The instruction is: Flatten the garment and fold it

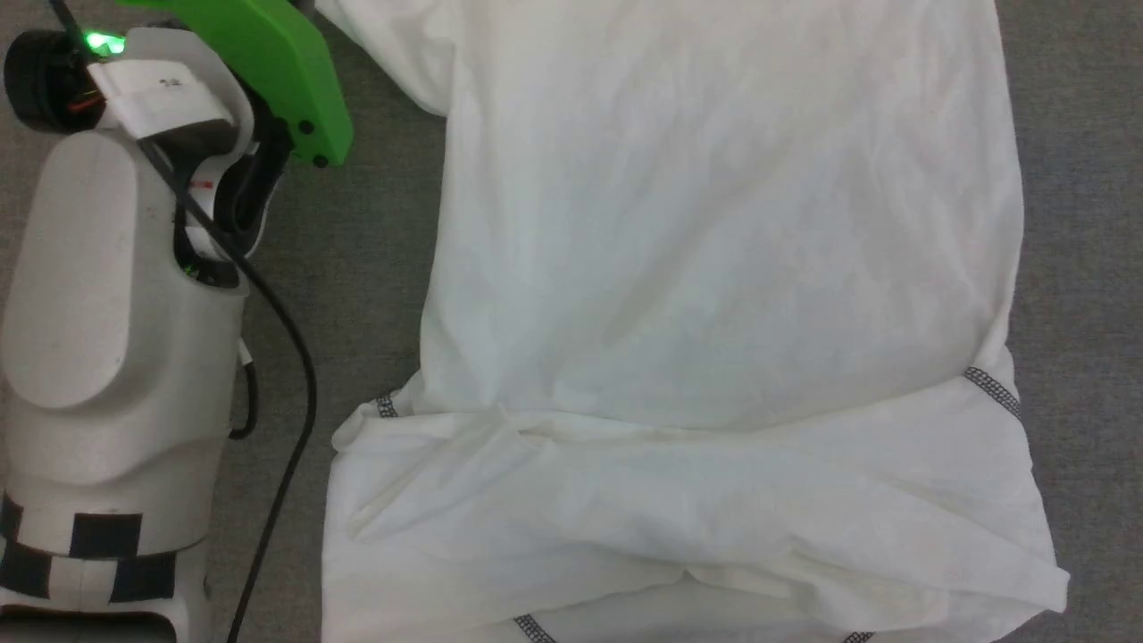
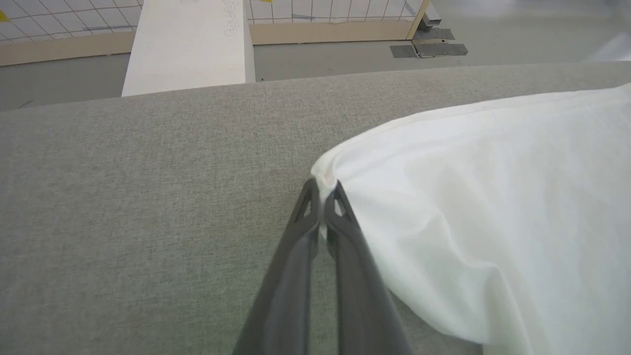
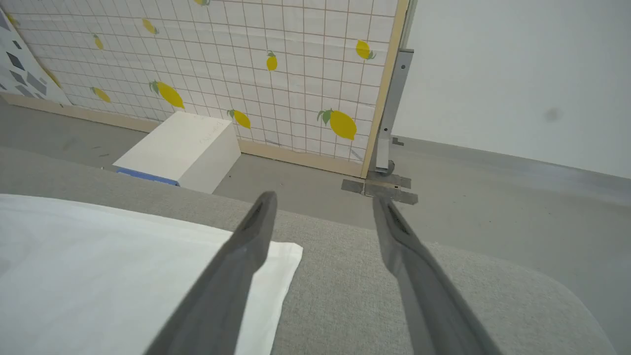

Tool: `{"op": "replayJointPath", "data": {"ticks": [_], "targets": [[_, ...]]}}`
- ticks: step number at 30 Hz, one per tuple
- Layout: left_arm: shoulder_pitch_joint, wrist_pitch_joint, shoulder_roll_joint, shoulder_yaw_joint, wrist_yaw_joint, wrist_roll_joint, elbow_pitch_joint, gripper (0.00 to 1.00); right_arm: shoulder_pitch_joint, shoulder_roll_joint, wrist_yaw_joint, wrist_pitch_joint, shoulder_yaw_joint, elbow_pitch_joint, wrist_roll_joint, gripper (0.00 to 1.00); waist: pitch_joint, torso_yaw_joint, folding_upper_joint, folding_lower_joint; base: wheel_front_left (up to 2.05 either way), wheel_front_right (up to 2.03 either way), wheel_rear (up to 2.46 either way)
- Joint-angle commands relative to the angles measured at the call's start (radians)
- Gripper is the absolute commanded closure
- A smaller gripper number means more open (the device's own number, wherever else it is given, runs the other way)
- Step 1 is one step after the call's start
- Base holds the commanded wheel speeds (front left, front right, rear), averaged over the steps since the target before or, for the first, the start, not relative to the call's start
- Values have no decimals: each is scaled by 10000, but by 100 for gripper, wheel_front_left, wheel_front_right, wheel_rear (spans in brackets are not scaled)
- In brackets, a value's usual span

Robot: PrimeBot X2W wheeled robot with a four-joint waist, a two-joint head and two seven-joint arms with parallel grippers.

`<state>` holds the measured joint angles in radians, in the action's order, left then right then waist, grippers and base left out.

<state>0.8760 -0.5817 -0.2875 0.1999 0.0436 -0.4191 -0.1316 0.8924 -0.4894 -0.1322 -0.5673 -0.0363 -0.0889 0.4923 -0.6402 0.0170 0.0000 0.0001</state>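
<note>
The left gripper (image 2: 323, 190) is clamped on a bunched edge of the garment (image 2: 493, 222), its two dark fingers pressed together with a pinch of white cloth between the tips, low over the grey fabric tabletop (image 2: 148, 197). The right gripper (image 3: 325, 202) has its fingers spread wide apart and holds nothing. It hangs over the table's far edge, with a flat corner of the garment (image 3: 98, 271) beneath its left finger. In the head view the garment (image 1: 714, 268) lies spread on the tabletop (image 1: 375, 268), thin, white and softly creased. A rumpled band is folded across its near part, with short runs of dark stitching (image 1: 991, 388) at the seams. It runs off the top and bottom of that view, and a sleeve (image 1: 384, 54) is cut off at the upper left. The left arm's pale forearm (image 1: 89, 313) stands beside it. Beyond the table sits a white box (image 3: 182, 148).
</note>
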Motion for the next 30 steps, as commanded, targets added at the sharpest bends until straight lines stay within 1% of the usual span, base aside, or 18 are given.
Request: {"op": "replayJointPath", "data": {"ticks": [1, 3, 5, 10, 15, 21, 22, 23, 24, 27, 30], "targets": [[219, 113, 106, 82, -73, 39, -70, 100, 466, 176, 15, -340, 41, 484, -97, 0, -298, 353, 0, -1, 0, 0, 0], [343, 230, 252, 221, -130, 47, -136, 100, 1061, 376, 15, -983, 109, 1286, -313, 0, -443, 557, 0, -1, 0, 0, 0], [463, 326, 405, 355, -179, 46, -202, 100, 1557, 636, 15, -1393, 16, 1931, -594, 0, -588, 761, 0, -1, 0, 0, 0], [742, 433, 646, 696, -345, 80, -286, 100, 2179, 1153, 15, -2576, -259, 3194, -1391, 0, -946, 1137, 0, -1, 0, 0, 0], [906, 516, 827, 883, -406, 61, -268, 100, 2342, 1386, 15, -3284, -602, 3710, -2035, 0, -1204, 1364, 0, -1, 0, 0, 0], [996, 535, 917, 1028, -436, 33, -312, 100, 2384, 1615, 15, -3332, -1036, 3823, -2361, 0, -1449, 1517, 0, -1, 0, 0, 0], [994, 549, 913, 1037, -438, 28, -320, 100, 2380, 1649, 15, -3325, -1083, 3833, -2387, 26, -1471, 1524, 0, -1, 0, 0, 0], [995, 562, 905, 1035, -435, 23, -327, 100, 2382, 1680, 15, -3314, -1129, 3841, -2404, 56, -1486, 1524, 0, -1, 0, 0, 0], [1001, 582, 891, 1027, -428, 19, -337, 100, 2390, 1709, 15, -3282, -1169, 3841, -2433, 100, -1500, 1520, 0, -1, 0, 0, 0], [1037, 648, 837, 984, -379, 34, -376, 100, 2436, 1727, 15, -3201, -1260, 3851, -2506, 100, -1498, 1470, 0, -1, 0, 0, 0], [1140, 873, 777, 877, -303, 76, -389, 100, 2527, 1731, 15, -2875, -1327, 3802, -2446, 100, -1393, 1353, 0, -1, 0, 0, 0]]}}
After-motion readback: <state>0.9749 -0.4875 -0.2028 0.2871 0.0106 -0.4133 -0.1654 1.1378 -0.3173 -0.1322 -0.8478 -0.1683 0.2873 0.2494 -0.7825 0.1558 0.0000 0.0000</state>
